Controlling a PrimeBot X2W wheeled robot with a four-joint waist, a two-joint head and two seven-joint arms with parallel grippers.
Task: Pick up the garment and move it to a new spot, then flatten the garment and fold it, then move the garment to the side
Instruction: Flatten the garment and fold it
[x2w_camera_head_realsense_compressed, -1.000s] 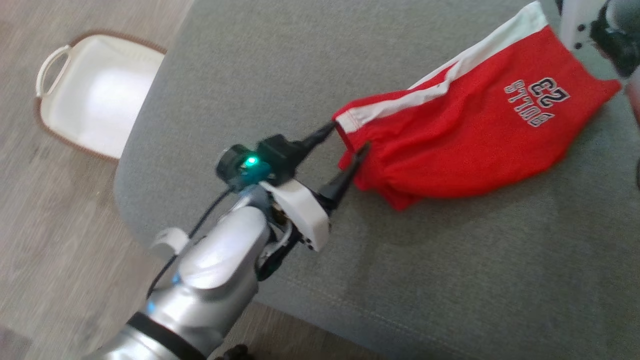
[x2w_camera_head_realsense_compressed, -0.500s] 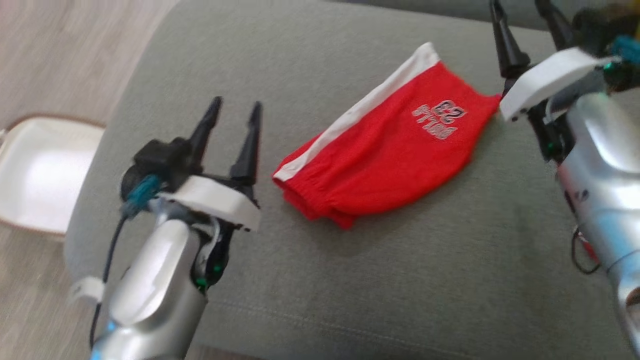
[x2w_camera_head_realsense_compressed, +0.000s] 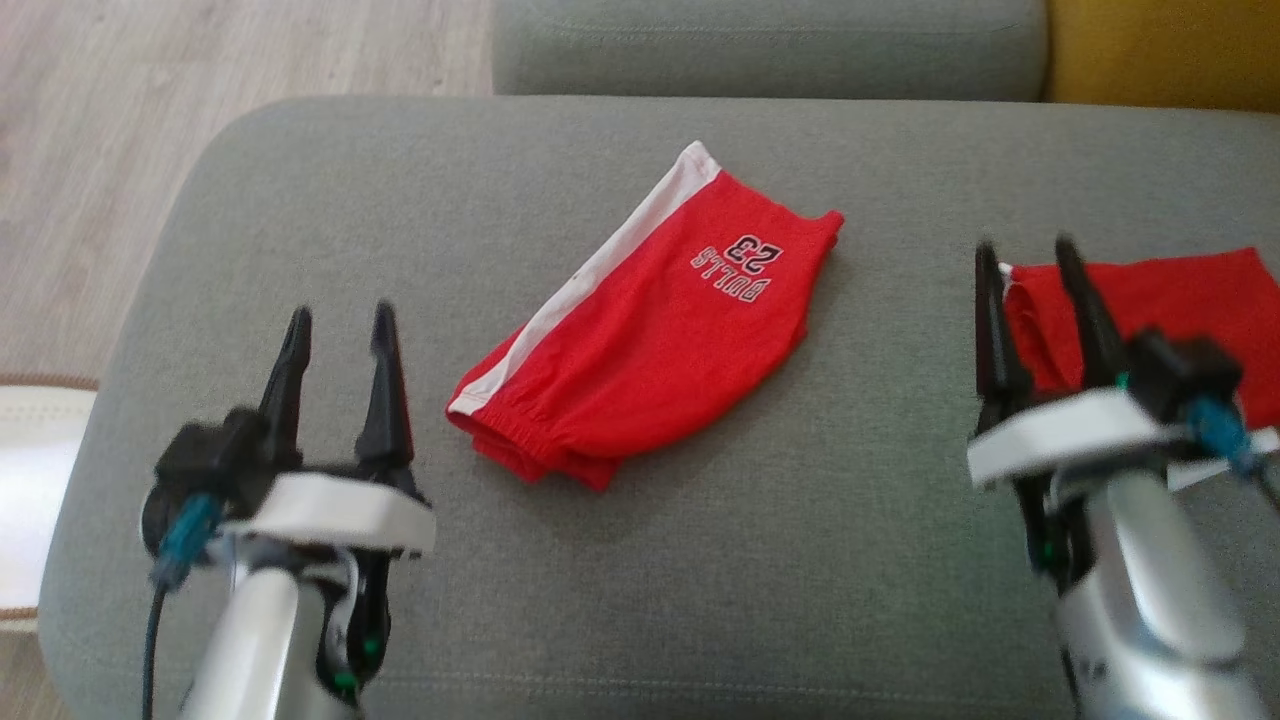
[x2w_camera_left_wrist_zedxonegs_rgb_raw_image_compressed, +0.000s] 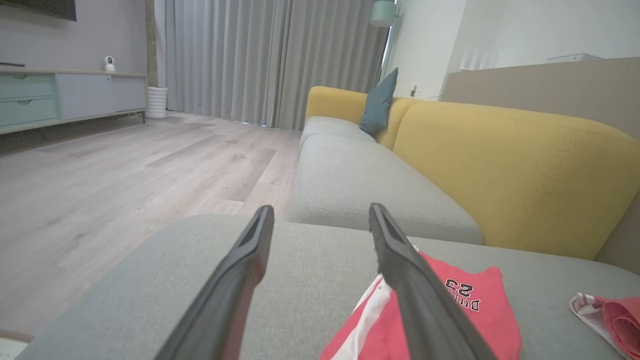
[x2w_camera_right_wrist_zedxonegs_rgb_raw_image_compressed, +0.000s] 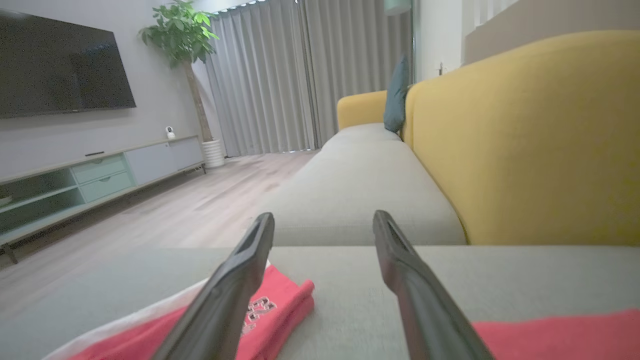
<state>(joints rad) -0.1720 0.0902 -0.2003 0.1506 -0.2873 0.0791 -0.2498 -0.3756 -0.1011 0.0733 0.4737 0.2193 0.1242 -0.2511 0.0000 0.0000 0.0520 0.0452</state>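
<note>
The garment (x2w_camera_head_realsense_compressed: 650, 340) is a pair of red shorts with a white side stripe and "BULLS 23" print. It lies folded on the middle of the grey sofa cushion (x2w_camera_head_realsense_compressed: 700, 560). My left gripper (x2w_camera_head_realsense_compressed: 340, 315) stands open to its left, apart from it, with nothing between the fingers. My right gripper (x2w_camera_head_realsense_compressed: 1025, 250) stands open to its right, also with nothing in it. In the left wrist view the garment (x2w_camera_left_wrist_zedxonegs_rgb_raw_image_compressed: 465, 310) lies right of the open left gripper (x2w_camera_left_wrist_zedxonegs_rgb_raw_image_compressed: 320, 210). In the right wrist view the garment (x2w_camera_right_wrist_zedxonegs_rgb_raw_image_compressed: 280, 305) lies lower left of the open right gripper (x2w_camera_right_wrist_zedxonegs_rgb_raw_image_compressed: 322, 216).
A second red cloth (x2w_camera_head_realsense_compressed: 1180, 300) lies on the cushion behind my right gripper. A white basket (x2w_camera_head_realsense_compressed: 30, 460) stands on the wooden floor at the left. Another grey cushion (x2w_camera_head_realsense_compressed: 760, 45) and the yellow backrest (x2w_camera_head_realsense_compressed: 1160, 50) lie beyond.
My left gripper has drawn back from the garment's waistband edge, and the right arm has moved and now stands to the right. The camera has swung, so the whole picture has shifted.
</note>
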